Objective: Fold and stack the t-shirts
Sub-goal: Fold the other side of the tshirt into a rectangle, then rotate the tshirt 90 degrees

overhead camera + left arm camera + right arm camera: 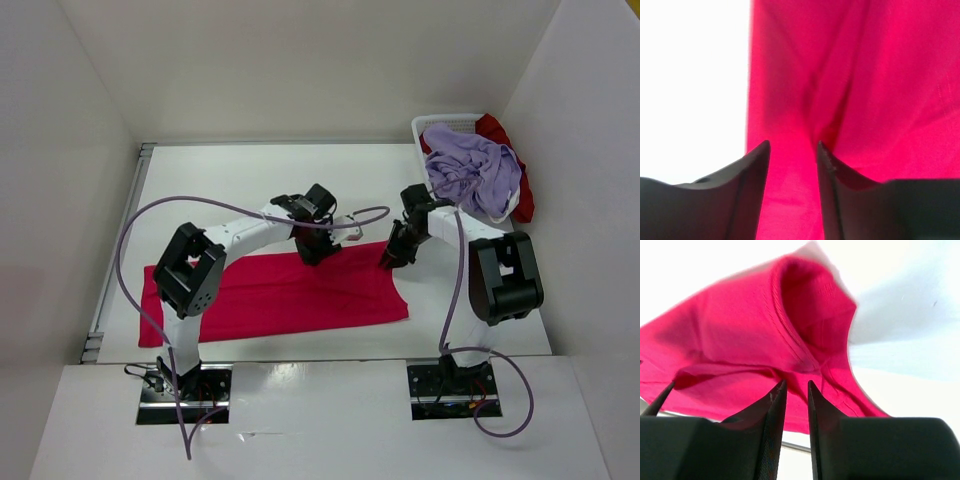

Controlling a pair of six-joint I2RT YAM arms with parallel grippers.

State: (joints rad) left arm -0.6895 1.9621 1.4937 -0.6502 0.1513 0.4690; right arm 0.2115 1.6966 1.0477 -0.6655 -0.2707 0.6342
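The magenta-pink t-shirt (290, 295) lies folded into a long band across the table's front. My left gripper (318, 250) is at the middle of its far edge. In the left wrist view the jaws (794, 145) stand narrowly apart with pink cloth (850, 75) between them and wrinkles running to one fingertip. My right gripper (392, 258) is at the shirt's far right corner. Its jaws (796, 385) are slightly open just above the cloth (740, 340), which lies on the table there, near the collar. The lavender shirt (475, 165) and dark red shirt (522, 195) lie heaped in the basket. I cannot make out the cream shirt.
The white lattice basket (445, 122) stands at the back right corner against the white walls. A metal rail (118, 250) runs along the table's left edge. Purple cables loop from both arms over the table's middle and front.
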